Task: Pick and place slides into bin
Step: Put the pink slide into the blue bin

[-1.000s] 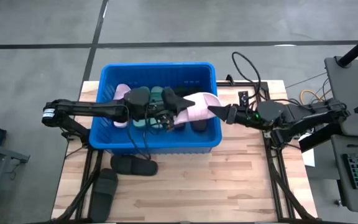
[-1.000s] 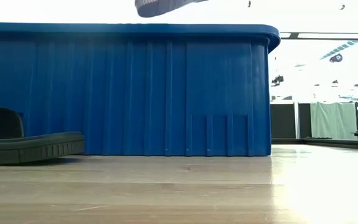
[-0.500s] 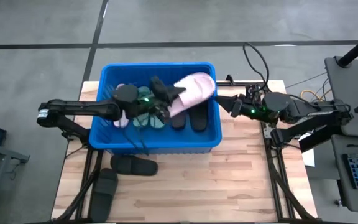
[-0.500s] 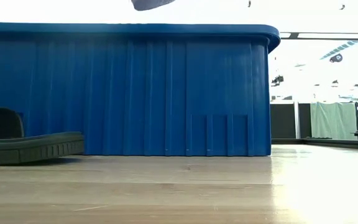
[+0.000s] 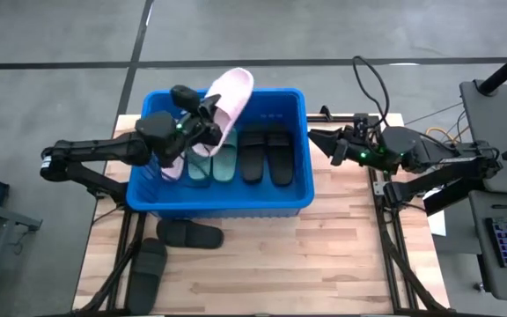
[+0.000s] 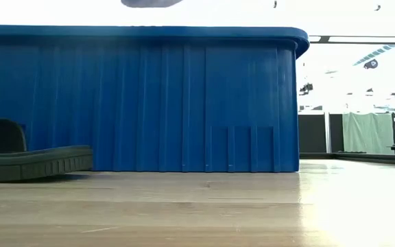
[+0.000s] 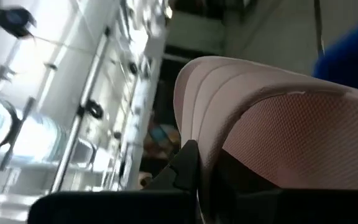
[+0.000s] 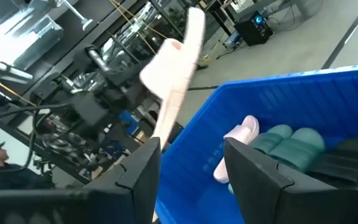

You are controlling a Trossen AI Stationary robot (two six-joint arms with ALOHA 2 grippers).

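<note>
1. Near edge of the table [image 5: 262,264]: two black slides [image 5: 170,246] wait outside the bin [image 5: 223,201].
2. In the bin lie two black slides, two green, one pink.
3. Left gripper [image 5: 202,113], clamped on the second pink slide [image 5: 225,104], holds it above the bin's far-left part. Next, I'd say: lower and release.
4. Right gripper [image 5: 318,141] waits beside the bin's right wall, fingers apart, empty.

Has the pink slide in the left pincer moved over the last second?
Yes. The pink slide, clamped in the left pincer, went from over the bin's right half to its far-left rim.
</note>
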